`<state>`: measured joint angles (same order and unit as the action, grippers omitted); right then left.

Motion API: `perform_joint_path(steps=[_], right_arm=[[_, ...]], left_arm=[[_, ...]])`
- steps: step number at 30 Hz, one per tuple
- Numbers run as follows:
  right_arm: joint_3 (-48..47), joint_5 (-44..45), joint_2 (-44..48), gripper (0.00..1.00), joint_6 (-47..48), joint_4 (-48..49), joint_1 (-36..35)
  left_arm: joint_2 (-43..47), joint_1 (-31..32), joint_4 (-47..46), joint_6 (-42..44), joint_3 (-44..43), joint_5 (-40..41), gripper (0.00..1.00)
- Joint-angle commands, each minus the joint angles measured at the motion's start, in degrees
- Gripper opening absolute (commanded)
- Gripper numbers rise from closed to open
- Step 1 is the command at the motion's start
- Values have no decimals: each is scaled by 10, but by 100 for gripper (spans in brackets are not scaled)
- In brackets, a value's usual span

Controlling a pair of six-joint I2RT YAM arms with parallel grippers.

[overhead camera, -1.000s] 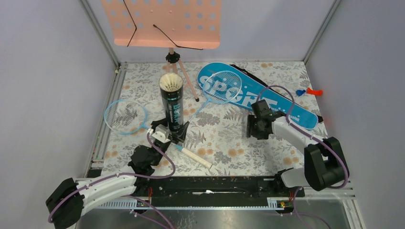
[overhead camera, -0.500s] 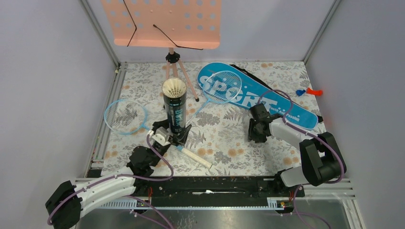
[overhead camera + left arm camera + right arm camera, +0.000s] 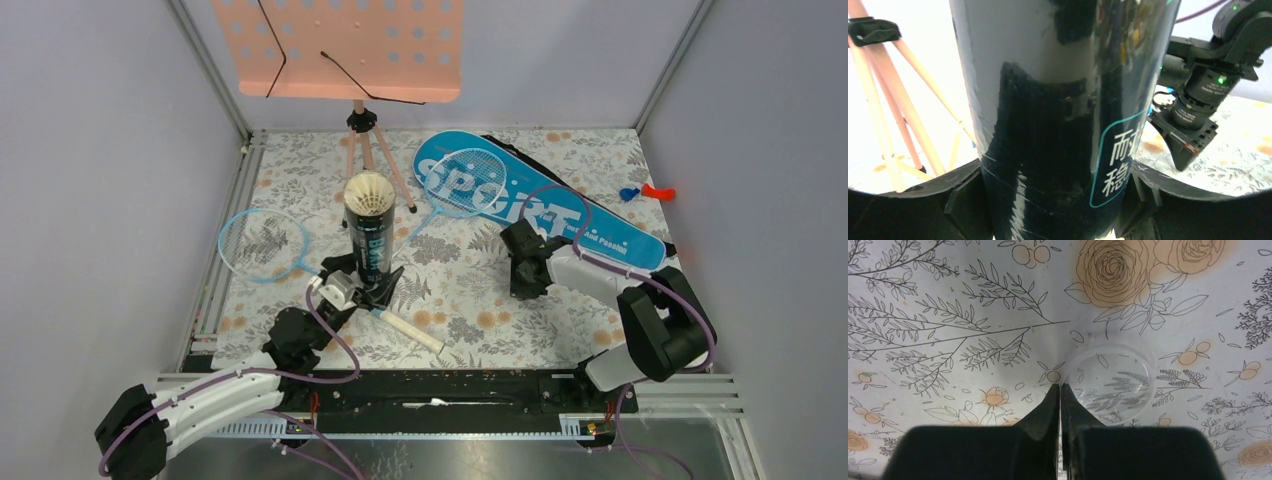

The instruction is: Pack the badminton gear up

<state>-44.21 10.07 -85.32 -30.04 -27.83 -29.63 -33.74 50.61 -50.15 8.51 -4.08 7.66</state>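
Observation:
My left gripper is shut on the black lettered tube near its base and holds it upright; white shuttlecock feathers show in its open top. In the left wrist view the tube fills the space between both fingers. One light-blue racket lies to the left, its pale handle running in front of the tube. A second racket lies on the blue "SPORT" bag. My right gripper is shut, tips down on the cloth beside a clear round lid, nothing visible between the jaws.
The peach perforated music stand rises at the back on its tripod, whose legs stand just behind the tube. A small red and blue item lies on the cloth near the right wall. Floral cloth covers the table.
My right gripper has shut and moved left and down to the cloth. The left gripper has shifted the tube slightly nearer and to the right, still gripping it.

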Motion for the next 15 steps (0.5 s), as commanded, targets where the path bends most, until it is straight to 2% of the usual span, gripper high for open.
perform_joint_path(steps=[1, 6, 12, 15], right_arm=[[-27, 19, 45, 0, 19, -33, -7], [-56, -33, 154, 0, 75, -85, -7], [-140, -157, 315, 0, 129, -159, -7], [-166, -222, 386, 0, 132, -160, -7]], left_arm=[[5, -2, -18, 1, -12, -56, 29], [-30, -2, -4, 28, -30, -148, 29], [-127, -2, 11, 35, -78, -187, 29], [-157, -2, 113, 67, -131, -251, 29]])
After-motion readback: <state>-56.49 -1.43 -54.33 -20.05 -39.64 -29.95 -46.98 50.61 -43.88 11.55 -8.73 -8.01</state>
